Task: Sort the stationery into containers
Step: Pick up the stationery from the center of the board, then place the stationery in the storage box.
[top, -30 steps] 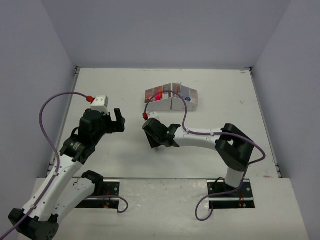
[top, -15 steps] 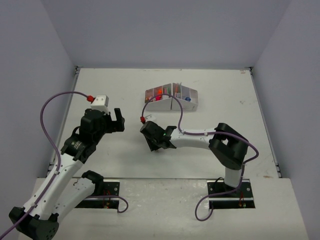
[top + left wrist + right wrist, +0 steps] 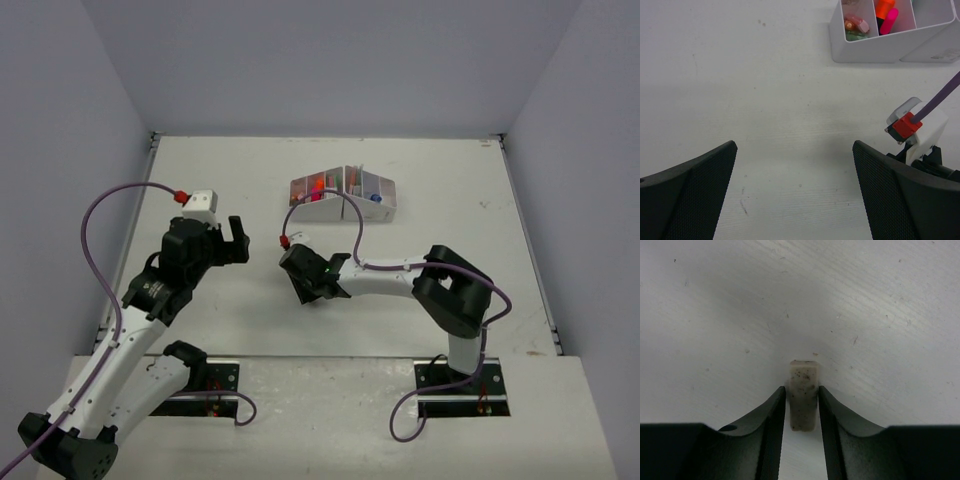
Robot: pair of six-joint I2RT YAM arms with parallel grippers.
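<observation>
A small off-white speckled eraser lies on the table between the fingers of my right gripper, whose jaws are still closing on its two long sides. In the top view the right gripper is low over the table's middle and covers the eraser. The white organiser box stands behind it. In the left wrist view the box holds an orange highlighter, a pink one and small pink and green pieces. My left gripper hangs open over bare table, left of the right gripper.
The right wrist's white camera block with its red plug and purple cable sits close to my left gripper's right finger. A blue piece lies in the box's right half. Grey walls close the table at the back and sides.
The right arm slid its gripper a little left and toward the near edge, and its jaws narrowed around the eraser. The left arm has barely moved.
</observation>
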